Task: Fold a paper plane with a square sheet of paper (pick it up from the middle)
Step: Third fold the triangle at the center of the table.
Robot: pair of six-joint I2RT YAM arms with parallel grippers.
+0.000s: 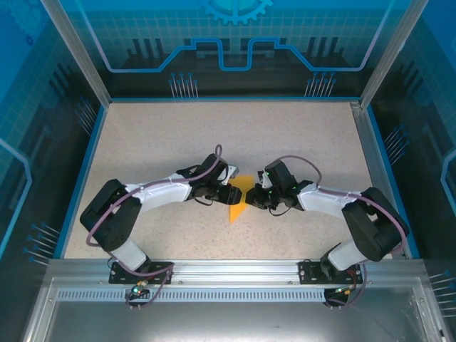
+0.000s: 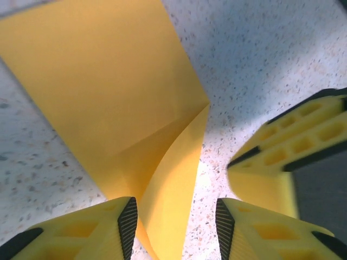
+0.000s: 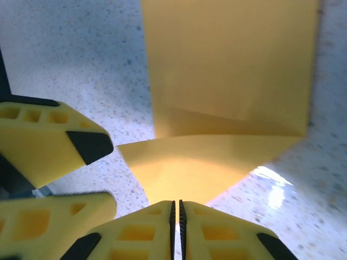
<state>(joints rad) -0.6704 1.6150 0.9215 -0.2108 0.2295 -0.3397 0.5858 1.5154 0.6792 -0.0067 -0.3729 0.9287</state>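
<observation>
Item: orange paper, partly folded, lay mid-tabletop between the two arms. I logged the left claw with jaws parted, straddling a raised flap without pinching it. I logged the right claw nearly shut by the paper's near edge.

The left arm and right arm have white shells, black joints and looping purple cables; yellow latticed jaws carry black pads.

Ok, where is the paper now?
The folded orange paper lies at the top view's centre, between the left gripper and the right gripper.
</observation>
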